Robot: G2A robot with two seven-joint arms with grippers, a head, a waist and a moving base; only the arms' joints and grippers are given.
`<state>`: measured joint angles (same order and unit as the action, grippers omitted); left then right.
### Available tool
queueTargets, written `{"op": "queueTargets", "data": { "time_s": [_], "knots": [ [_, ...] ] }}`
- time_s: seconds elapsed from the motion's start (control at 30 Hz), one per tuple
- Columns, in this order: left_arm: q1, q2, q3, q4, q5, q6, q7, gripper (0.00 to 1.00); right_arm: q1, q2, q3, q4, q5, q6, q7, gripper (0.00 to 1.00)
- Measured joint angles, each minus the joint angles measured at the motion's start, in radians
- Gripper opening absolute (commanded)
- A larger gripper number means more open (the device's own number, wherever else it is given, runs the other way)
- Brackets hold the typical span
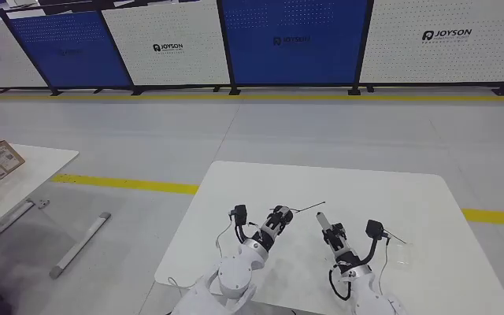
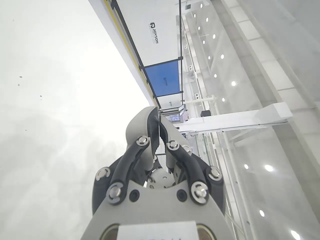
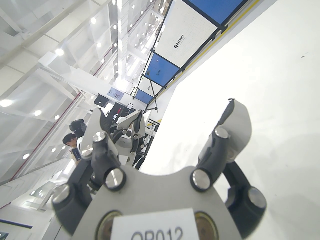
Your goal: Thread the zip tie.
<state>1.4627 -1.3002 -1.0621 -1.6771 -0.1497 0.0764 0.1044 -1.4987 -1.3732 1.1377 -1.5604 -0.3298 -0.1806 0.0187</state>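
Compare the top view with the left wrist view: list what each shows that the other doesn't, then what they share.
Top view, not the left wrist view: the free length of the black zip tie sticking out beyond the left gripper. Left wrist view, not the top view: the pads closed on the tie, seen edge-on. Both: the two grippers, the zip tie, the table.
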Motion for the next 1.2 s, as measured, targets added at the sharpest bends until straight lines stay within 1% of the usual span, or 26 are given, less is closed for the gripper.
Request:
{"op": "queueTargets", "data": {
  "time_s": [0.1, 0.2, 0.23, 0.3, 0.33, 0.37, 0.43, 0.53, 0.6, 0.83, 0.87, 0.93, 0.97, 1.07, 1.13, 1.2],
  "knots": [
    [0.0, 0.0, 0.0, 0.0, 0.0, 0.0, 0.0, 0.0, 0.0, 0.0, 0.0, 0.0, -0.003, 0.002, 0.001, 1.0],
    [0.0, -0.002, -0.008, -0.004, -0.019, 0.002, 0.012, 0.0, 0.009, 0.006, -0.004, -0.003, -0.087, 0.009, 0.022, 1.0],
    [0.0, -0.004, -0.016, -0.009, -0.048, 0.008, 0.025, 0.0, 0.009, 0.007, -0.005, -0.005, -0.116, 0.003, 0.024, 1.0],
    [-0.003, -0.011, -0.037, -0.019, -0.138, 0.04, 0.069, 0.0, 0.01, 0.012, -0.002, -0.004, -0.176, -0.015, 0.028, 1.0],
    [-0.008, -0.014, -0.043, -0.021, -0.178, 0.056, 0.093, 0.0, 0.01, 0.015, 0.0, -0.001, -0.224, -0.024, 0.022, 1.0],
    [-0.011, -0.017, -0.045, -0.021, -0.209, 0.067, 0.103, 0.0, 0.009, 0.018, 0.0, 0.002, -0.268, -0.026, 0.016, 1.0],
    [-0.019, -0.022, -0.05, -0.017, -0.269, 0.083, 0.101, 0.0, 0.008, 0.021, -0.005, 0.011, -0.35, -0.021, -0.002, 1.0],
    [-0.024, -0.025, -0.064, -0.019, -0.371, 0.107, 0.054, 0.0, 0.014, 0.023, -0.017, 0.027, -0.486, 0.007, -0.054, 1.0],
    [-0.024, -0.025, -0.066, -0.02, -0.38, 0.11, 0.048, 0.0, 0.015, 0.022, -0.018, 0.028, -0.5, 0.013, -0.063, 1.0],
    [-0.024, -0.024, -0.065, -0.02, -0.377, 0.108, 0.05, 0.0, 0.014, 0.022, -0.019, 0.029, -0.491, 0.01, -0.055, 1.0],
    [-0.023, -0.024, -0.065, -0.023, -0.375, 0.102, 0.044, 0.0, 0.014, 0.022, -0.021, 0.033, -0.479, 0.001, -0.042, 1.0],
    [-0.018, -0.023, -0.066, -0.032, -0.362, 0.066, 0.02, 0.0, 0.024, 0.023, -0.016, 0.042, -0.426, -0.016, 0.014, 1.0],
    [-0.01, -0.021, -0.067, -0.036, -0.338, 0.027, 0.009, 0.0, 0.031, 0.023, -0.009, 0.051, -0.393, -0.013, 0.052, 1.0],
    [0.014, -0.017, -0.057, -0.035, -0.247, -0.063, -0.023, 0.0, 0.052, 0.022, -0.005, 0.061, -0.342, 0.006, 0.126, 1.0],
    [0.023, -0.014, -0.048, -0.026, -0.192, -0.095, -0.04, 0.0, 0.059, 0.021, -0.007, 0.062, -0.339, 0.015, 0.141, 1.0],
    [0.028, -0.012, -0.04, -0.014, -0.154, -0.102, -0.061, 0.0, 0.06, 0.021, -0.008, 0.063, -0.341, 0.019, 0.141, 1.0]
  ]
}}
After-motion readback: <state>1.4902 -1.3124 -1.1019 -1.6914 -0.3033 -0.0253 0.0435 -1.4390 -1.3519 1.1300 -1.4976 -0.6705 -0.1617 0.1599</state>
